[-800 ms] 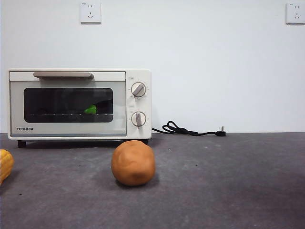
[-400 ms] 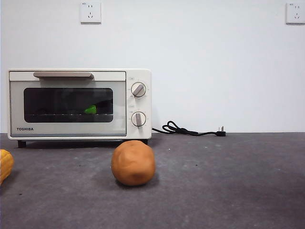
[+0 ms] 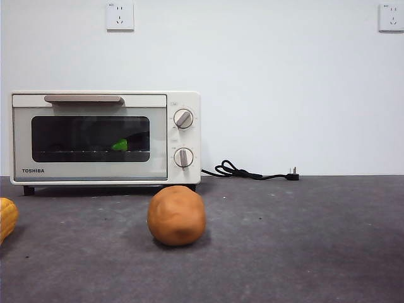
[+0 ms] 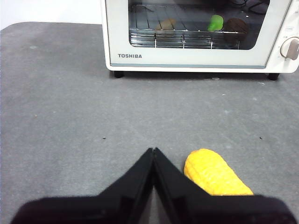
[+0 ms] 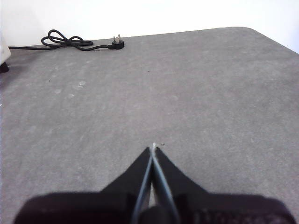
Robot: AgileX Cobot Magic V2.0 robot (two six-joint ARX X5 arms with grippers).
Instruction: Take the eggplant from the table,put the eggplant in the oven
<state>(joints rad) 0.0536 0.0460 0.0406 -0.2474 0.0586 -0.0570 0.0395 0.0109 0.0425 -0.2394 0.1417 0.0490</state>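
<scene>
Resting above the worktop point(image 4: 56, 121), the left hand point(image 4: 153, 151) has its two black jaws pressed together and grips nothing; a yellow corn cob point(image 4: 212, 172) lies just beside it, on the near side of the oven. The right hand point(image 5: 153, 148) is likewise closed and empty, poised over bare worktop well to the knob side of the oven, with only the unplugged black power cord point(image 5: 74, 42) lying beyond it. In the front view neither arm appears. Nearest the camera an orange-brown ball point(image 3: 177, 215) sits on the worktop in front of the oven's knob end. Behind it stands the oven point(image 3: 104, 173), its glass door shut and its bar handle point(image 3: 83, 98) untouched. Through the glass, the eggplant point(image 4: 233, 25) lies on the wire rack point(image 4: 182, 41) inside the oven, toward the knob end, its green cap point(image 3: 120, 145) showing brightest.

Judged from this layout, the placing step is finished and the task appears complete: eggplant inside, door closed, both hands clear. The next move calls for little beyond keeping the arms parked away from the oven; the corn cob beside the left hand is the one thing a careless motion could knock.
</scene>
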